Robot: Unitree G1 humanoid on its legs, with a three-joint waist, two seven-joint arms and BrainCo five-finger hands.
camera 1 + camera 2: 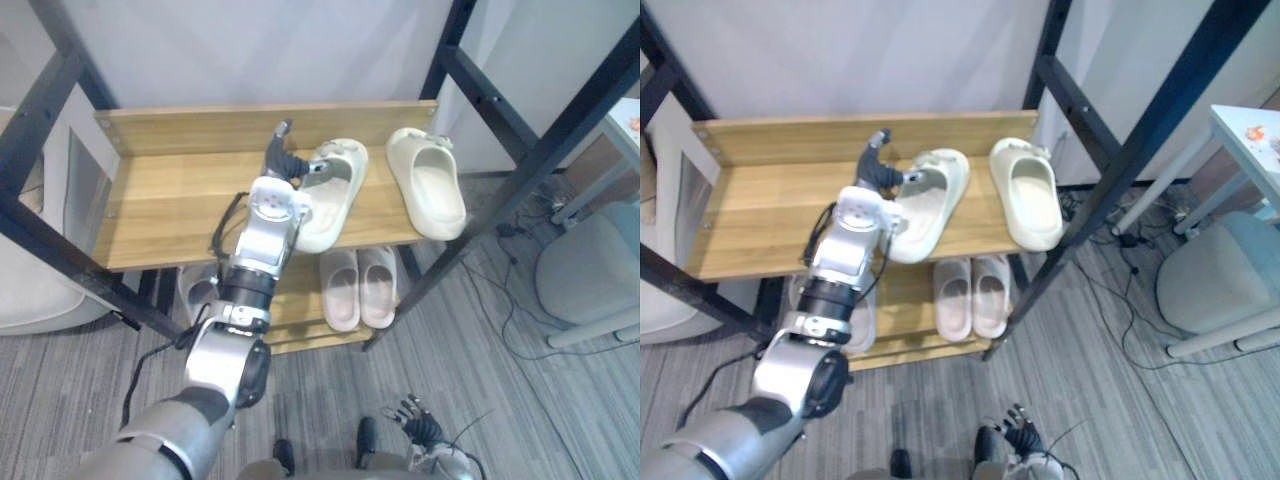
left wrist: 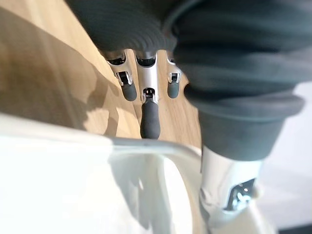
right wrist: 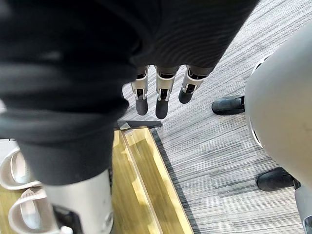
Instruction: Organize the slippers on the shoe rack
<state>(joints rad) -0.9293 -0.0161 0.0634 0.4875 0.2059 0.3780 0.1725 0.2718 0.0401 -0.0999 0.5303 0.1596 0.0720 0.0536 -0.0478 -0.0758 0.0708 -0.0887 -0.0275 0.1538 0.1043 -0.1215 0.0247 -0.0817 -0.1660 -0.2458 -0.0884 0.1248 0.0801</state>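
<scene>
Two cream slippers lie on the wooden top shelf (image 1: 170,200) of the rack. The right slipper (image 1: 428,185) lies straight, toe toward the back. The left slipper (image 1: 325,195) lies at a slant, its heel overhanging the shelf's front edge. My left hand (image 1: 283,165) is at this slipper's (image 2: 73,185) toe end. Its fingers (image 2: 149,117) stand straight over the wood beside the rim while the thumb reaches over the rim, so the hand is open. My right hand (image 1: 420,425) hangs low near the floor, fingers (image 3: 162,97) relaxed and holding nothing.
A pink pair of slippers (image 1: 357,285) sits on the lower shelf (image 3: 146,180), with a pale slipper (image 1: 195,290) to its left. Black frame posts (image 1: 520,170) slant around the rack. A grey seat (image 1: 590,270) and cables lie on the floor to the right.
</scene>
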